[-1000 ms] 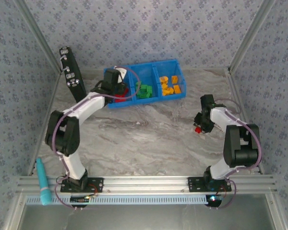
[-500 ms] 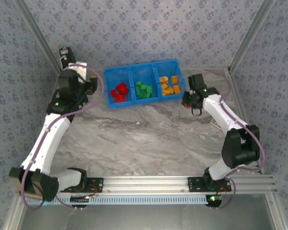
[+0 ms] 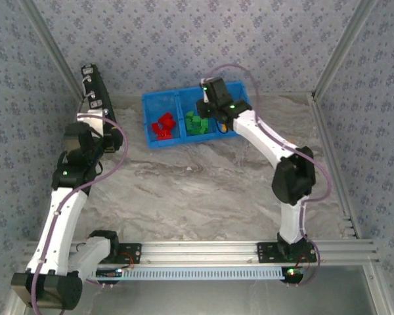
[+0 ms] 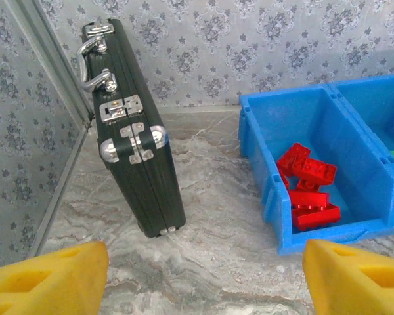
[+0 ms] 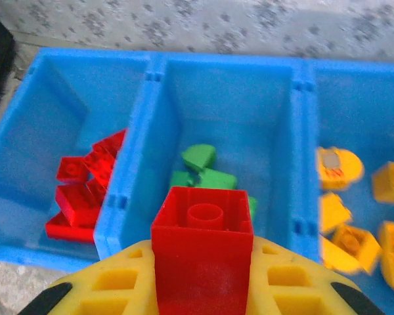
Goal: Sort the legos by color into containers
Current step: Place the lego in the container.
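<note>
Right pincer (image 5: pixel 202 283) with red lego (image 5: pixel 202 239) over tray (image 5: pixel 223 60); black case (image 4: pixel 134 164) beside

Bright even light; rt wrist view soft.

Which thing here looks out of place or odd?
Nothing is spilled or missorted. One oddity: the right gripper holds a red brick that seems to hang by the green compartment, not the red compartment.
</note>
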`<control>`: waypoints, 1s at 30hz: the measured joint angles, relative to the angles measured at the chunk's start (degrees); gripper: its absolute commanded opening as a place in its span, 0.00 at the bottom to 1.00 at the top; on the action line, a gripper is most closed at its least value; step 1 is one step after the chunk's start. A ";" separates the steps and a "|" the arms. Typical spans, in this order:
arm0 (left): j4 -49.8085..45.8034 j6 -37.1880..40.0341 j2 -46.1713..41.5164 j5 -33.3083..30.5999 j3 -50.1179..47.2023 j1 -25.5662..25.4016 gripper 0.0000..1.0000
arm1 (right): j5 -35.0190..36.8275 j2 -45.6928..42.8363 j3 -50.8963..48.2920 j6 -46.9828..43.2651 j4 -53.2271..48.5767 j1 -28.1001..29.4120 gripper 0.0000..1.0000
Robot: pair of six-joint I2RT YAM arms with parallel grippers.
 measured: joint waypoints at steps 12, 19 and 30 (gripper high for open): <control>-0.17 -0.44 -4.59 0.15 -5.14 0.98 0.83 | -6.01 19.56 17.68 -5.09 10.34 3.67 0.21; 2.16 -2.38 -4.79 -3.76 -9.44 1.18 0.90 | -8.04 26.29 21.55 -6.56 9.51 5.05 0.26; 15.76 -6.36 -1.07 -17.51 -21.46 3.69 1.00 | -9.05 29.62 28.00 -9.20 4.72 5.44 0.52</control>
